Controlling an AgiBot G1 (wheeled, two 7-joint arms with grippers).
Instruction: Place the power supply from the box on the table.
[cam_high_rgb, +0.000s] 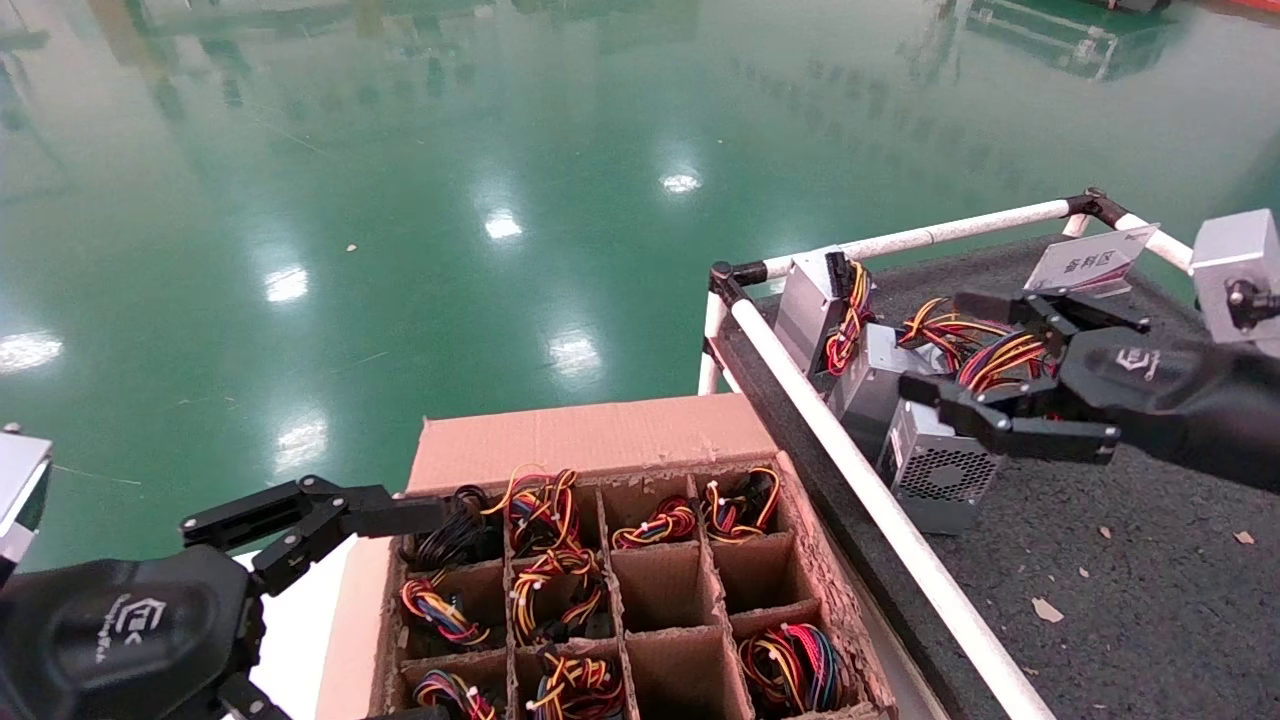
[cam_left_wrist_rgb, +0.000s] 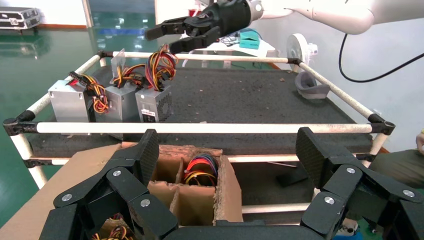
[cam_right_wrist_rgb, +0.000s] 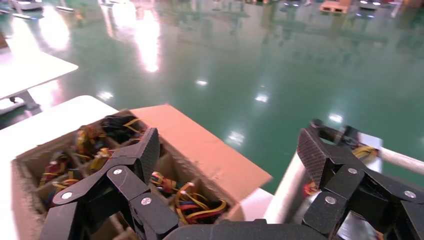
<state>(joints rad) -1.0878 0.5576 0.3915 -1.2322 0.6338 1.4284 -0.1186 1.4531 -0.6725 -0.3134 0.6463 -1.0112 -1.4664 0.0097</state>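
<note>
The small grey metal fan-grilled power supply (cam_high_rgb: 935, 470) already stands on the dark rough surface (cam_high_rgb: 1150, 600) at three o'clock of the brown cardboard box (cam_high_rgb: 590, 440), so lift the released right tool (cam_high_rgb: 985, 365) straight clear of its wires.

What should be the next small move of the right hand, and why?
Probably lift away and swing toward the brown cardboard box. The right hand hangs open above the grey metal power supply, which already stands on the dark grey table; wire bundles fill several cells.
</note>
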